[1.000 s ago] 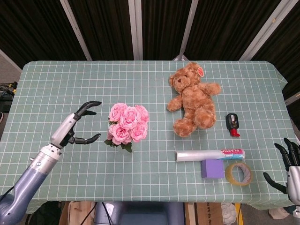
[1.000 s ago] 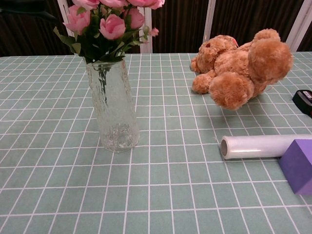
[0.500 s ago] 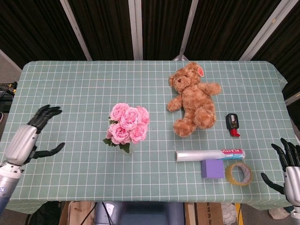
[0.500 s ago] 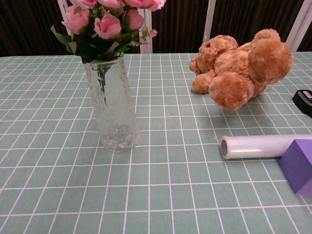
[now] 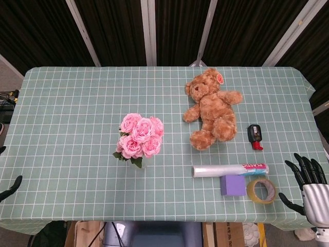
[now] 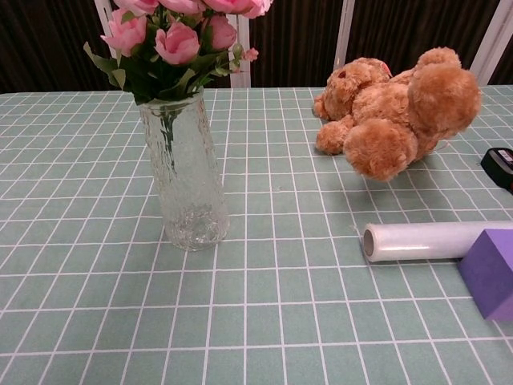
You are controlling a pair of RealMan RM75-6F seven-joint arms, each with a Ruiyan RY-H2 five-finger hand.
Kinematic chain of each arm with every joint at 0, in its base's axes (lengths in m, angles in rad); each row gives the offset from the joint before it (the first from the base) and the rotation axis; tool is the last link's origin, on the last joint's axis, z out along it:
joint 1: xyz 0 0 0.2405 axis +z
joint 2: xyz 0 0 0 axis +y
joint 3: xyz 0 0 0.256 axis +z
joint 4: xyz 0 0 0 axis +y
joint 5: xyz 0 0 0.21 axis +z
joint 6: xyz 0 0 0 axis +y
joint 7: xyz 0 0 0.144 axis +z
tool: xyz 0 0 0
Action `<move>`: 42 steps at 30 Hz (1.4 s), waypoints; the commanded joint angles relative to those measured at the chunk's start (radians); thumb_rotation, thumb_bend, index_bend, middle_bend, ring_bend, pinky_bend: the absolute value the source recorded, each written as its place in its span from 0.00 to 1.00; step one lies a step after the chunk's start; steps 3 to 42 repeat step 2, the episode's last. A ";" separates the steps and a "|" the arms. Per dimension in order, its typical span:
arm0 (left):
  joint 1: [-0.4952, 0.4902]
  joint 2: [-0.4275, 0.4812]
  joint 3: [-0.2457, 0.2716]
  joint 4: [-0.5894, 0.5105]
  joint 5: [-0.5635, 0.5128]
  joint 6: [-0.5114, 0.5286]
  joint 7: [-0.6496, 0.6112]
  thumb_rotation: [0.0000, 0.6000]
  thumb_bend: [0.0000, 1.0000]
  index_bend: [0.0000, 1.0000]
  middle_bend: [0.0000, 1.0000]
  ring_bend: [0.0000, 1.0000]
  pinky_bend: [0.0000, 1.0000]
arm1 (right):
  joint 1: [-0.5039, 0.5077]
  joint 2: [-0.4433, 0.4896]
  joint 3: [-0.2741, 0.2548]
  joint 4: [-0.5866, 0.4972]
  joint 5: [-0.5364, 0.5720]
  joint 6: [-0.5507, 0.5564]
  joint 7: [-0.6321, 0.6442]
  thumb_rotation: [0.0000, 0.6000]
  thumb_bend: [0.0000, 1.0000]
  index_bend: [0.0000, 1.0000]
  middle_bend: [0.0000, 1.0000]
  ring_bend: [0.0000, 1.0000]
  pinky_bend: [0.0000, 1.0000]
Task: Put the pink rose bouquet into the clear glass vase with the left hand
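The pink rose bouquet stands upright in the clear glass vase, its blooms and leaves spreading above the rim. From the head view the flowers hide nearly all of the vase. Only dark fingertips of my left hand show at the table's left edge, far from the vase, spread apart and holding nothing. At the front right corner, above the table, my right hand is open with its fingers spread. Neither hand appears in the chest view.
A brown teddy bear lies at the back right. A roll of clear film, a purple block and a tape roll sit near the front right edge. A small black and red object lies right of the bear.
My left hand has drawn back from beside the bouquet to the left edge of the table, nearly out of view. The bouquet stays in the vase. My right hand has stayed at about the same height.
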 commanded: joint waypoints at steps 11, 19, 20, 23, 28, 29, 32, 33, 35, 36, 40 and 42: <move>0.002 0.006 0.000 0.016 -0.005 -0.013 -0.015 1.00 0.32 0.17 0.10 0.03 0.16 | -0.001 -0.007 0.002 -0.002 0.002 0.004 -0.014 1.00 0.22 0.17 0.06 0.00 0.00; 0.002 0.006 0.000 0.016 -0.005 -0.013 -0.015 1.00 0.32 0.17 0.10 0.03 0.16 | -0.001 -0.007 0.002 -0.002 0.002 0.004 -0.014 1.00 0.22 0.17 0.06 0.00 0.00; 0.002 0.006 0.000 0.016 -0.005 -0.013 -0.015 1.00 0.32 0.17 0.10 0.03 0.16 | -0.001 -0.007 0.002 -0.002 0.002 0.004 -0.014 1.00 0.22 0.17 0.06 0.00 0.00; 0.002 0.006 0.000 0.016 -0.005 -0.013 -0.015 1.00 0.32 0.17 0.10 0.03 0.16 | -0.001 -0.007 0.002 -0.002 0.002 0.004 -0.014 1.00 0.22 0.17 0.06 0.00 0.00; 0.002 0.006 0.000 0.016 -0.005 -0.013 -0.015 1.00 0.32 0.17 0.10 0.03 0.16 | -0.001 -0.007 0.002 -0.002 0.002 0.004 -0.014 1.00 0.22 0.17 0.06 0.00 0.00; 0.002 0.006 0.000 0.016 -0.005 -0.013 -0.015 1.00 0.32 0.17 0.10 0.03 0.16 | -0.001 -0.007 0.002 -0.002 0.002 0.004 -0.014 1.00 0.22 0.17 0.06 0.00 0.00; 0.002 0.006 0.000 0.016 -0.005 -0.013 -0.015 1.00 0.32 0.17 0.10 0.03 0.16 | -0.001 -0.007 0.002 -0.002 0.002 0.004 -0.014 1.00 0.22 0.17 0.06 0.00 0.00; 0.002 0.006 0.000 0.016 -0.005 -0.013 -0.015 1.00 0.32 0.17 0.10 0.03 0.16 | -0.001 -0.007 0.002 -0.002 0.002 0.004 -0.014 1.00 0.22 0.17 0.06 0.00 0.00; 0.002 0.006 0.000 0.016 -0.005 -0.013 -0.015 1.00 0.32 0.17 0.10 0.03 0.16 | -0.001 -0.007 0.002 -0.002 0.002 0.004 -0.014 1.00 0.22 0.17 0.06 0.00 0.00; 0.002 0.006 0.000 0.016 -0.005 -0.013 -0.015 1.00 0.32 0.17 0.10 0.03 0.16 | -0.001 -0.007 0.002 -0.002 0.002 0.004 -0.014 1.00 0.22 0.17 0.06 0.00 0.00; 0.002 0.006 0.000 0.016 -0.005 -0.013 -0.015 1.00 0.32 0.17 0.10 0.03 0.16 | -0.001 -0.007 0.002 -0.002 0.002 0.004 -0.014 1.00 0.22 0.17 0.06 0.00 0.00; 0.002 0.006 0.000 0.016 -0.005 -0.013 -0.015 1.00 0.32 0.17 0.10 0.03 0.16 | -0.001 -0.007 0.002 -0.002 0.002 0.004 -0.014 1.00 0.22 0.17 0.06 0.00 0.00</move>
